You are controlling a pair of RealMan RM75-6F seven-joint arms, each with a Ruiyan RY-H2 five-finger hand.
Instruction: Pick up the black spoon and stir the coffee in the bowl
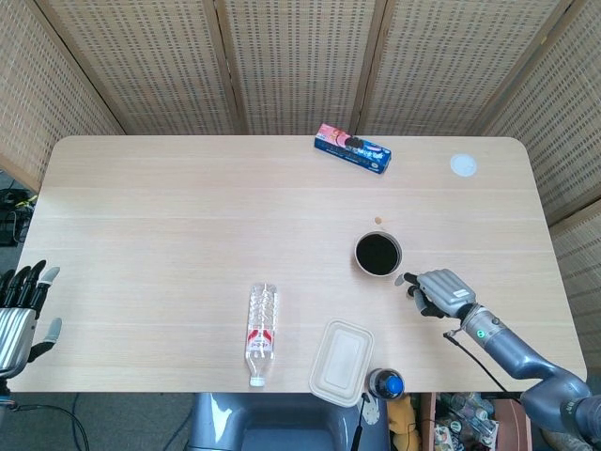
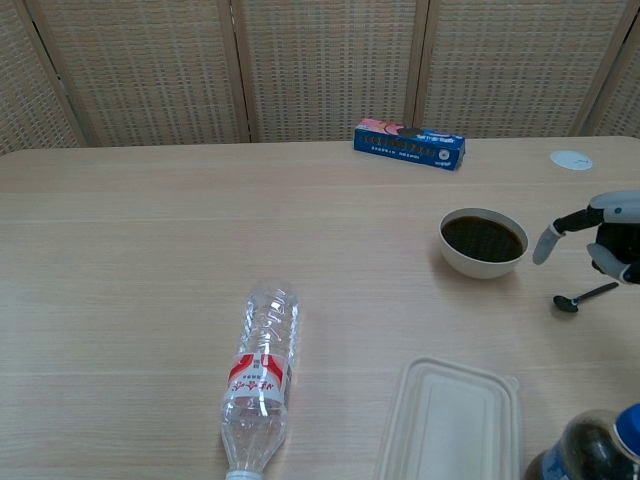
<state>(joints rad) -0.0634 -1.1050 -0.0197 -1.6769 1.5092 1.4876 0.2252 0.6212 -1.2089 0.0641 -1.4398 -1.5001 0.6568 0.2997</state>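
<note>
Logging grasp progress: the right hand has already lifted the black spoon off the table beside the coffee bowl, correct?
Not lifted. In the chest view the black spoon lies on the table, with the right hand above it, beside the coffee bowl, holding nothing.
</note>
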